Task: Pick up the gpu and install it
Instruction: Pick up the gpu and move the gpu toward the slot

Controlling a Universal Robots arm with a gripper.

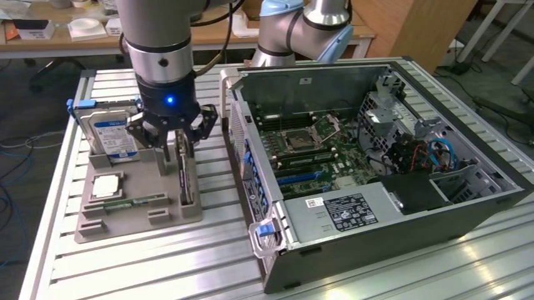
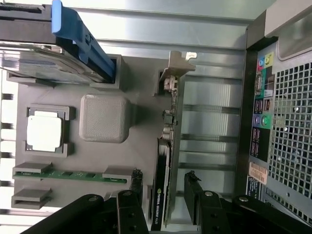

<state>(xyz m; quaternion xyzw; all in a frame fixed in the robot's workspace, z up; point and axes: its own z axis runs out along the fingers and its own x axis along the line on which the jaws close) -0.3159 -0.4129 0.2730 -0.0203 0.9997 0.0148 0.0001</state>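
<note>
The gpu (image 1: pixel 186 182) is a thin dark card standing on edge in a slot of the grey holder (image 1: pixel 125 223), on the side toward the computer case. In the wrist view the gpu (image 2: pixel 161 195) shows its black labelled side, with its silver bracket (image 2: pixel 178 63) at the far end. My gripper (image 1: pixel 177 142) hangs straight down over the card's end away from the bracket. It is open, and the black fingers (image 2: pixel 137 181) stand on either side of the card with a gap on each side. Nothing is held.
The holder also carries a silver hard drive (image 1: pixel 112 134) with a blue label, a processor chip (image 1: pixel 104 185) and a green memory stick (image 1: pixel 134 202). The open computer case (image 1: pixel 376 156) lies at the exterior view's right, motherboard (image 1: pixel 313 147) exposed. A second arm's base (image 1: pixel 292 31) stands behind.
</note>
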